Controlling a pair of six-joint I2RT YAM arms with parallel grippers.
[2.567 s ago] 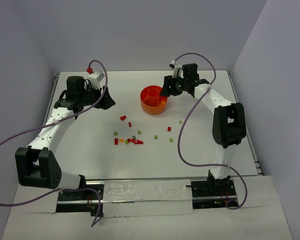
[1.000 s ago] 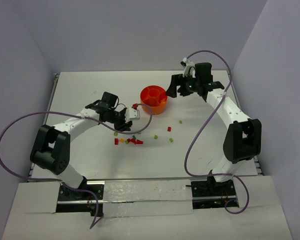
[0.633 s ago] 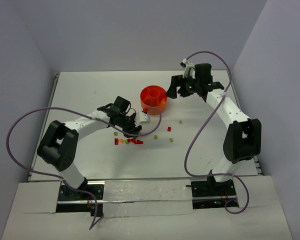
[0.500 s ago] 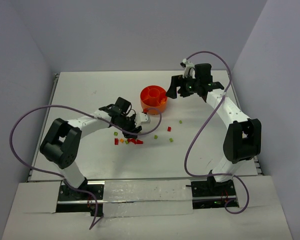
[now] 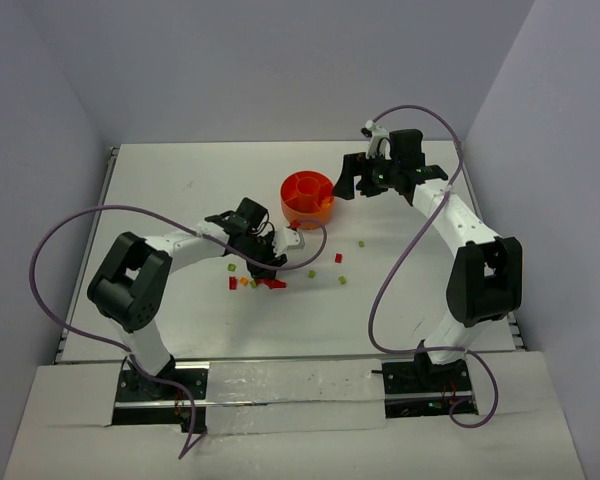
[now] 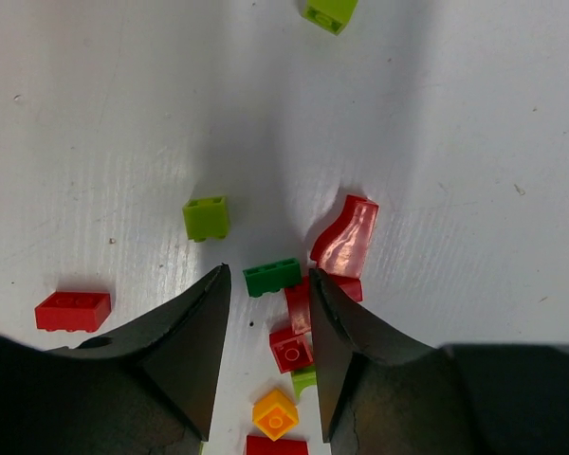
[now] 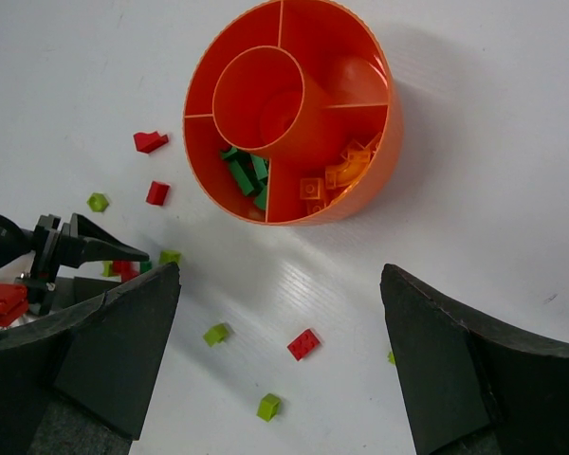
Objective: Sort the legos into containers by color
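left arm (image 5: 180,244) stretched low, left gripper (image 6: 268,277) jaws partly apart, right arm (image 5: 458,222) raised, right gripper (image 7: 280,273) jaws wide

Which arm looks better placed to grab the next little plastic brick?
Left. The left gripper is low over the brick cluster, jaws parted either side of a small dark green plastic brick. The right gripper hangs open near the round orange plastic bowl, away from that cluster.
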